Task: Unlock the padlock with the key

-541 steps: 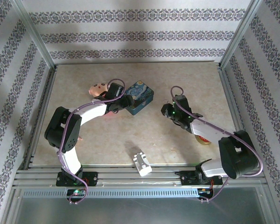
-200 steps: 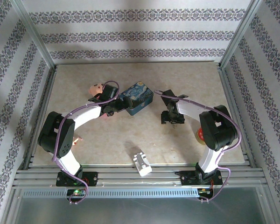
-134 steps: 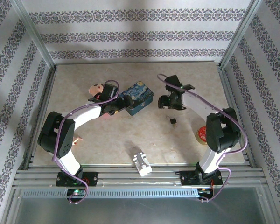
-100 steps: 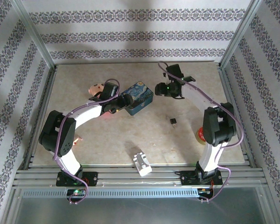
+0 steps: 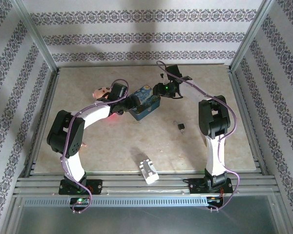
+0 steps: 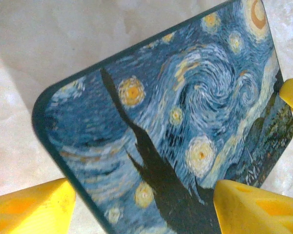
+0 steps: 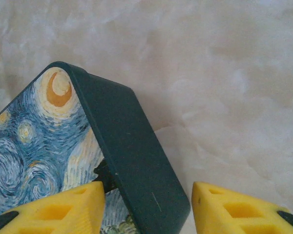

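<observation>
The tiny dark padlock lies loose on the table, right of centre and clear of both arms. The key is hidden or too small to make out. My left gripper is open over the near left end of the blue starry-night tin, with the painted lid between its yellow fingers. My right gripper is open at the tin's far right corner. One finger is above the lid and the other is over bare table, with the dark side wall between them.
A pink face-like toy lies just left of the left gripper. A white plastic block sits near the front edge. Metal frame rails border the marble table on all sides.
The right arm let the padlock go on the table, then swung back and left to the tin's far corner. The left gripper stayed at the tin, which now looks slightly shifted.
</observation>
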